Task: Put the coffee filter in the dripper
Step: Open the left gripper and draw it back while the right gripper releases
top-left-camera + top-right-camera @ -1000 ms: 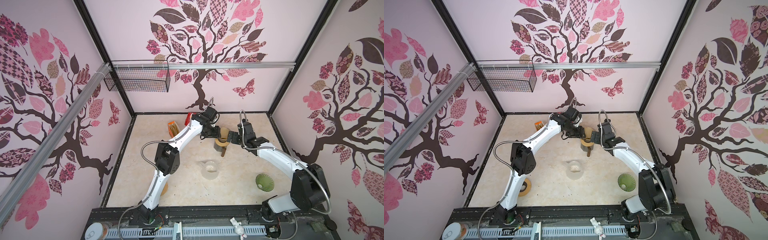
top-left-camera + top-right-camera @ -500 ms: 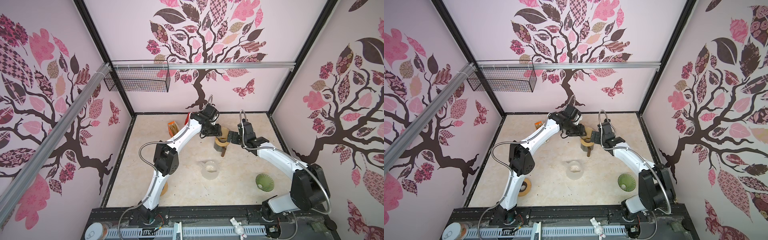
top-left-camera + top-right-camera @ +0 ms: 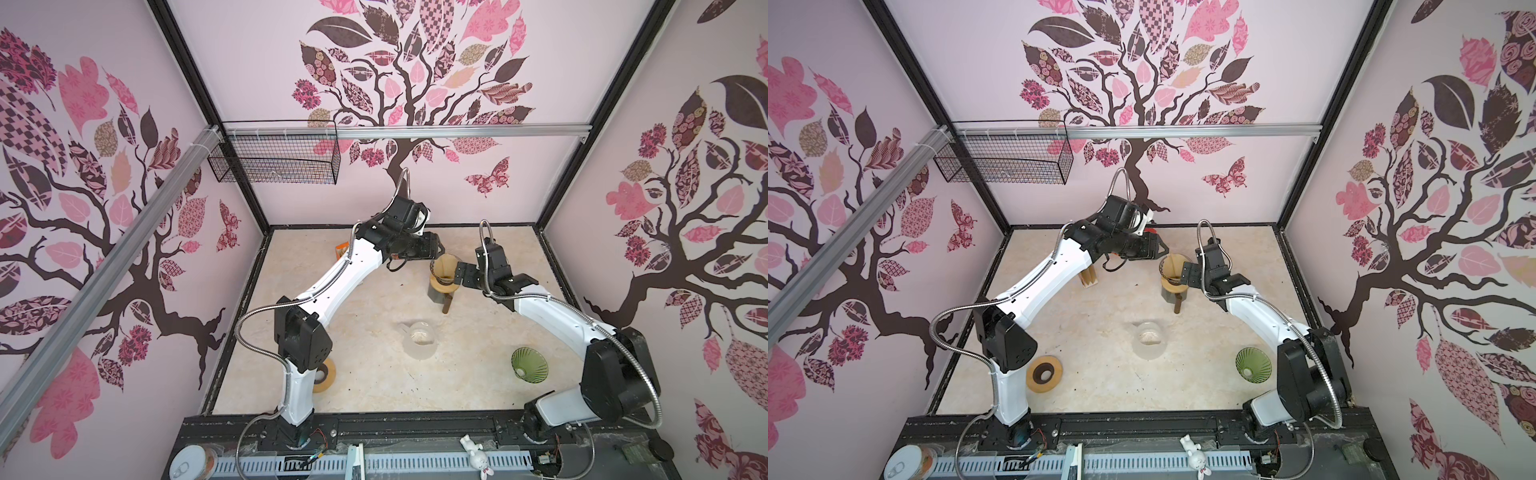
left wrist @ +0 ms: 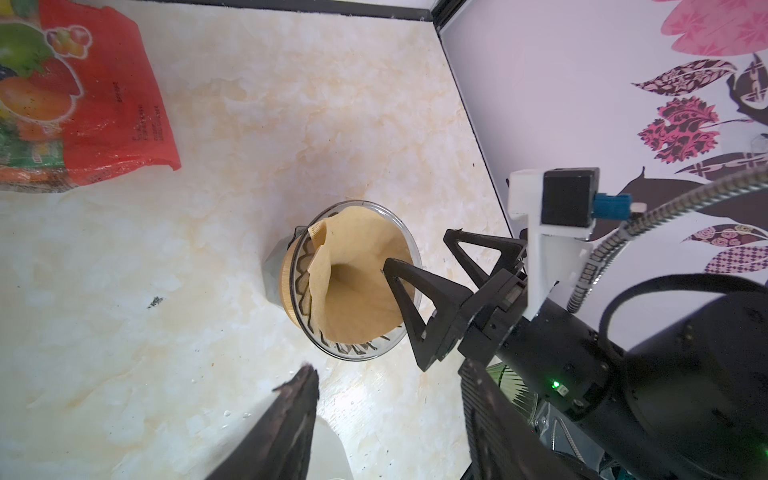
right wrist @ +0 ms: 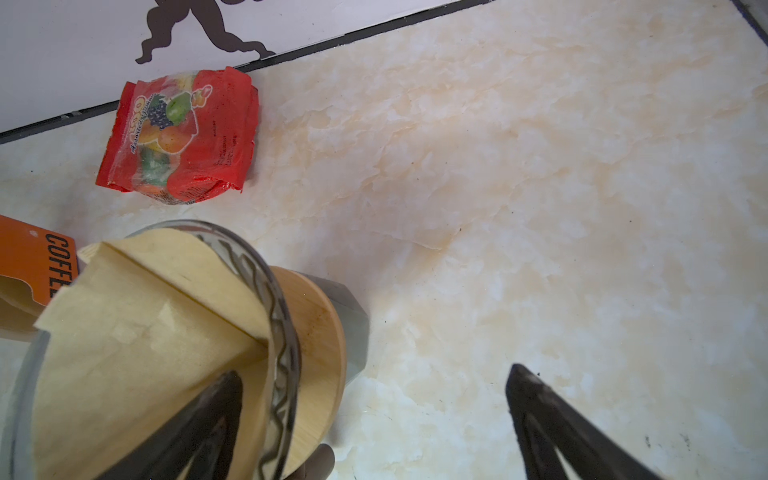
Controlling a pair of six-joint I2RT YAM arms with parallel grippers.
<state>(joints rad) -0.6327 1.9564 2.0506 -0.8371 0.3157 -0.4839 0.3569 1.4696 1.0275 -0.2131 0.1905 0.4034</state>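
1. Far left, front: a tape roll [image 3: 1044, 374] lies flat on the tabletop [image 3: 1100, 395], just beside the left arm's lower link.
2. Back left: you have an orange filter box [image 5: 37, 257], mostly hidden behind the left arm in both top views. A red snack bag [image 5: 183, 137] lies flat close to the back wall.
3. Centre, toward the front: a clear glass carafe [image 3: 419, 338] stands alone, well apart from both arms.
4. Your left end effector [image 4: 386, 374] hovers above the tabletop, just left of the dripper. Its jaws are moderately apart, with nothing between them.
5. Centre, toward the back: the glass dripper [image 4: 303, 286] stands upright, with its wooden collar [image 5: 324, 332] on a grey base [image 5: 353, 316]. The coffee filter [image 4: 357, 282] sits inside it, opened into a cone. The filter's seam edge pokes up past the rim on one side.
6. Your right end effector [image 4: 417, 247] straddles the dripper's rim with jaws spread wide, gripping nothing. One finger [image 5: 199, 424] reaches down inside the filter cone and the other stays outside, clear of the glass. You cannot tell whether the inner finger touches the paper.
7. Far right, front: a green glass cone [image 3: 528, 365] sits near the right arm's base.
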